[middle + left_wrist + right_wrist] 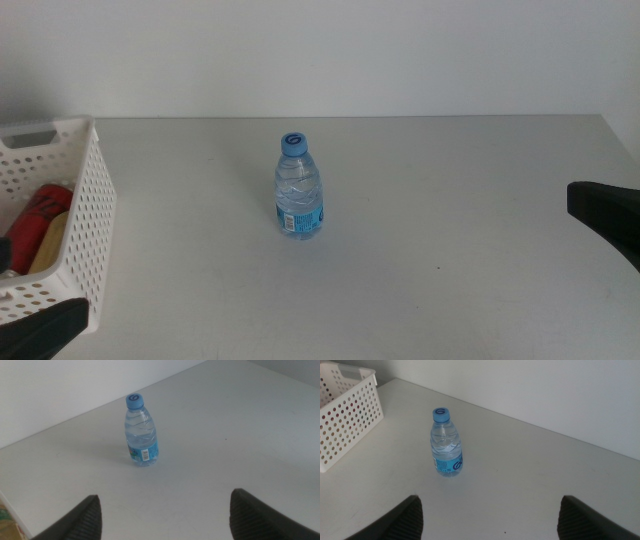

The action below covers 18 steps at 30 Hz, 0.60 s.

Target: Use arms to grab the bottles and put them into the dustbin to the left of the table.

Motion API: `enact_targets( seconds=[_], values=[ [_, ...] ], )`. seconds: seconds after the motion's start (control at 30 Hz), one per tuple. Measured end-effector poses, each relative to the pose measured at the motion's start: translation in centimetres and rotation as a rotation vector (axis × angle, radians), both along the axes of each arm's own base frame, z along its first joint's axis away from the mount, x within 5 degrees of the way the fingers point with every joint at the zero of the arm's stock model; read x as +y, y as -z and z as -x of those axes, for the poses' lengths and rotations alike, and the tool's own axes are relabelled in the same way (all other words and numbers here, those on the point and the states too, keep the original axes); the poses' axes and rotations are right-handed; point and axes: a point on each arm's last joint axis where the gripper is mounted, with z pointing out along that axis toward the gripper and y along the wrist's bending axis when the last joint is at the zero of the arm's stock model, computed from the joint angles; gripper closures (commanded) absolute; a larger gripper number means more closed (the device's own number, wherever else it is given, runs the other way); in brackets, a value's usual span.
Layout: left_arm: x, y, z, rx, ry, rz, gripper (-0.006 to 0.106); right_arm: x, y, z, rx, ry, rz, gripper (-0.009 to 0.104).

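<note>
so you have one water bottle (299, 190) standing upright on the table (450, 200), roughly midway between its left and right edges and nearer the far edge than the near one; its blue cap is on and nothing touches it; the tabletop around it is bare on every side, so nothing stands between it and either arm; the dustbin (95, 210) sits at the table's left edge, well apart from the bottle; inside it you can see a red can (40, 212) lying beside a yellow bottle (50, 243), both partly hidden by the perforated wall; your left gripper (162, 515) waits near the near-left corner, just beside the dustbin, jaws spread wide and holding nothing; your right gripper (487, 517) hangs by the right edge, jaws likewise spread wide and empty, facing the bottle.
</note>
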Motion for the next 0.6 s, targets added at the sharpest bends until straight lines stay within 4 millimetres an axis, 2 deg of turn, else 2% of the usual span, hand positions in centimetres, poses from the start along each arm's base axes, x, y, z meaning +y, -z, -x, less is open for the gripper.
enact_targets(
  seconds=[0.27, 0.37, 0.47, 0.6],
  values=[
    [-0.2, -1.4, -0.6, -0.138, -0.012, 0.081, 0.016, 0.0, 0.0, 0.0, 0.000, 0.000, 0.001, 0.020],
    [-0.7, -1.8, -1.4, -0.176, -0.015, 0.104, 0.016, 0.0, 0.0, 0.0, 0.001, 0.000, 0.001, 0.020],
    [-1.7, -1.4, -2.9, -0.198, -0.018, 0.122, 0.016, 0.0, 0.0, 0.0, 0.001, 0.000, 0.001, 0.020],
    [-3.1, 0.3, -5.0, -0.166, -0.026, 0.171, 0.016, 0.0, 0.0, 0.0, 0.001, 0.000, 0.001, 0.020]
  ],
)
